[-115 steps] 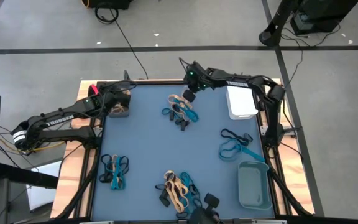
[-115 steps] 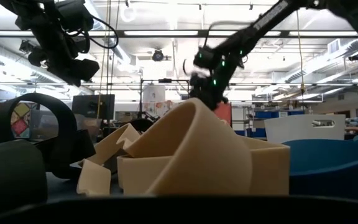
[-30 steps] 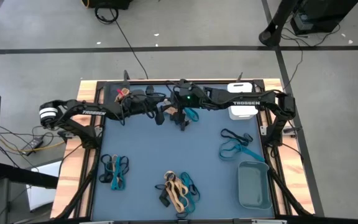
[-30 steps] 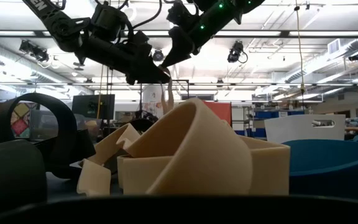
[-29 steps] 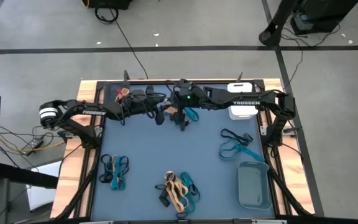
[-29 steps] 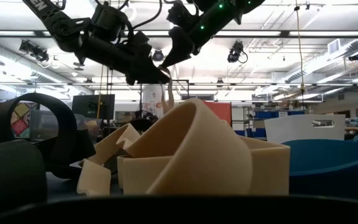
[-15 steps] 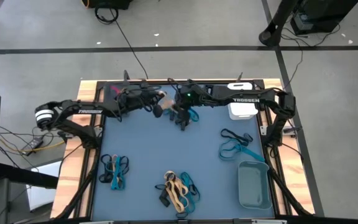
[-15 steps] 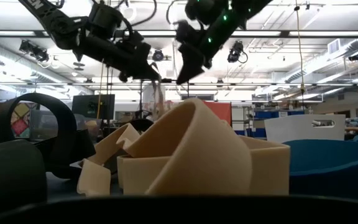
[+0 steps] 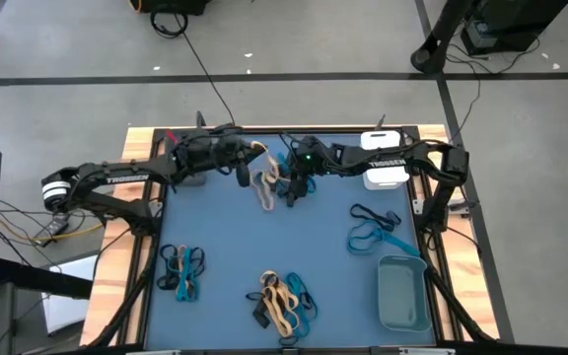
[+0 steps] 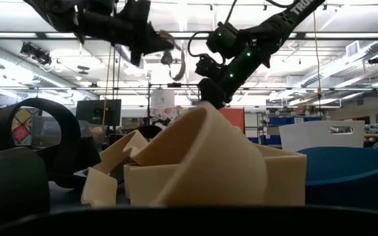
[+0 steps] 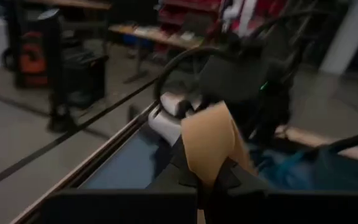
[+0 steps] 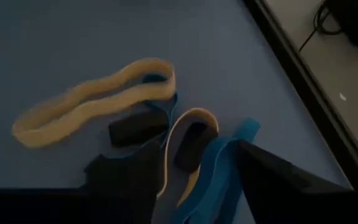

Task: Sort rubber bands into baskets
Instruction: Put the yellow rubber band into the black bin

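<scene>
From above, the left end effector (image 9: 246, 174) sits over the far middle of the blue tabletop (image 9: 225, 237), clamped on a tan rubber band (image 9: 261, 187) that dangles from it. Just beside it, the right end effector (image 9: 294, 187) hangs over the far pile of bands (image 9: 294, 185) with its fingers spread and nothing visibly held. Other piles lie well apart: a teal-and-black cluster (image 9: 181, 268) near the left edge, a mixed heap (image 9: 282, 302) at the near edge, and blue loops (image 9: 373, 232) near the grey-teal basket (image 9: 403, 293). The white basket (image 9: 383, 166) stands at the far right; the dark basket cannot be made out under the left arm.

The low view shows the tan band (image 10: 178, 65) hanging clear of the tabletop from the left end effector (image 10: 166, 42), with the right end effector (image 10: 209, 88) close by and lower.

The left wrist view confirms a tight pinch on the tan loop (image 11: 210, 146) — the fold sits between the fingers.

The right wrist view shows parted fingers (image 12: 272, 171) above a loose tan band (image 12: 86, 99), short black bands (image 12: 138, 127) and blue ones (image 12: 222, 162).

The step in hand looks like carrying the tan band to its basket; doing it well means lifting away from the right arm first, keeping the pinch firm — and releasing only when the loop hangs inside the rim.
</scene>
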